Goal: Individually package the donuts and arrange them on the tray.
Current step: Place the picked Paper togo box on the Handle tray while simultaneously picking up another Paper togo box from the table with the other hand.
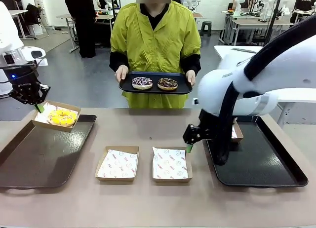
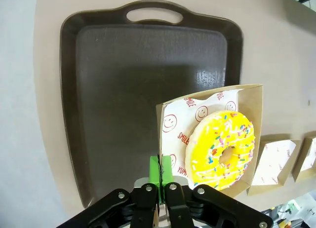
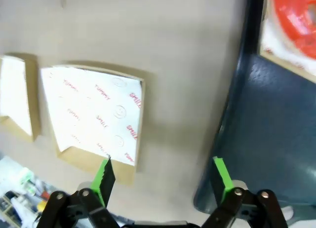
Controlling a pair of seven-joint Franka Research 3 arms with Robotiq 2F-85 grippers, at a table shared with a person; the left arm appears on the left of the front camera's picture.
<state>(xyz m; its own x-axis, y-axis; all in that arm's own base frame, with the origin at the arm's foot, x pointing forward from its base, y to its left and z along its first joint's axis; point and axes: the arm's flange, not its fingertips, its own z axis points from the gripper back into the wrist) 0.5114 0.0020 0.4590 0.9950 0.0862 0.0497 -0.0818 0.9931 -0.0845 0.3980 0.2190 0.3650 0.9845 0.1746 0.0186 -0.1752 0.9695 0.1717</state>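
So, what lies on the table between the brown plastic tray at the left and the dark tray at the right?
Two shallow cardboard boxes lined with white printed paper, side by side, both empty, in the front view.

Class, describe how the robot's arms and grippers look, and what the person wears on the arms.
The left arm and right arm are glossy white shells; a black cable runs along the right one. The left gripper and right gripper are black with green-padded fingers; the left bears a small blue light. The person's sleeves are yellow-green over black cuffs.
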